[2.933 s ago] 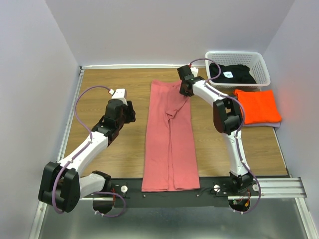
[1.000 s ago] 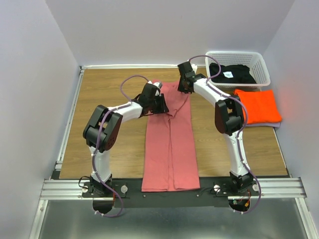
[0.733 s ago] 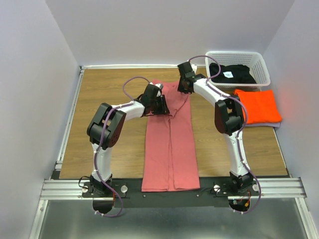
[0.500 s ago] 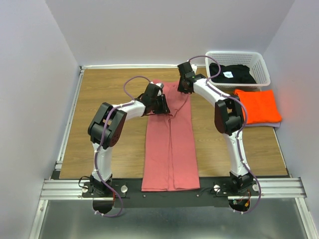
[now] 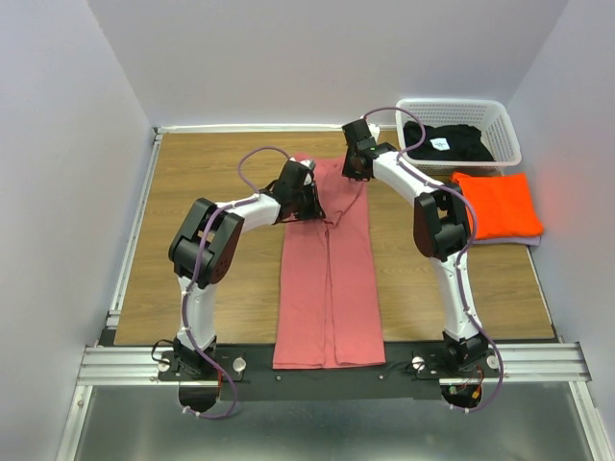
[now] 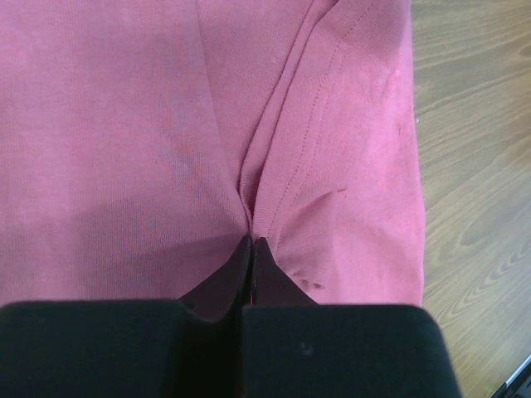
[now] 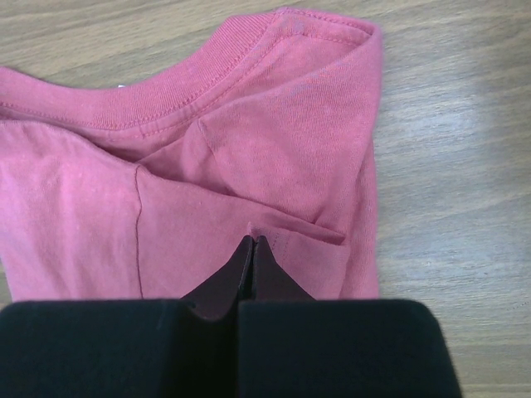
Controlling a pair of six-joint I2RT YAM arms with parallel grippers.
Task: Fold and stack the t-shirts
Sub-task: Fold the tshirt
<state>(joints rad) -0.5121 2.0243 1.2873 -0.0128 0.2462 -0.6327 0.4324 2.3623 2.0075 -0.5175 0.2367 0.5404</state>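
The dusty pink-red t-shirt (image 5: 327,288) lies as a long narrow strip down the middle of the table, sides folded in, collar at the far end. My left gripper (image 5: 309,202) rests on its upper left part. In the left wrist view it (image 6: 251,240) is shut, pinching a ridge of the pink cloth (image 6: 124,124). My right gripper (image 5: 357,171) sits near the collar; in the right wrist view it (image 7: 253,239) is shut on a fold of the pink cloth (image 7: 274,149) just below the ribbed neckline. The orange t-shirt (image 5: 497,204) lies folded at the right. The black t-shirt (image 5: 452,142) is in the basket.
The white lattice basket (image 5: 452,102) stands at the far right corner, just behind the orange shirt. Bare wooden table (image 5: 211,173) lies left of the pink shirt. White walls close in the back and both sides.
The left arm swung in from the left side of the table onto the pink shirt, and its jaws have now closed on the cloth. The right gripper stayed shut near the collar.
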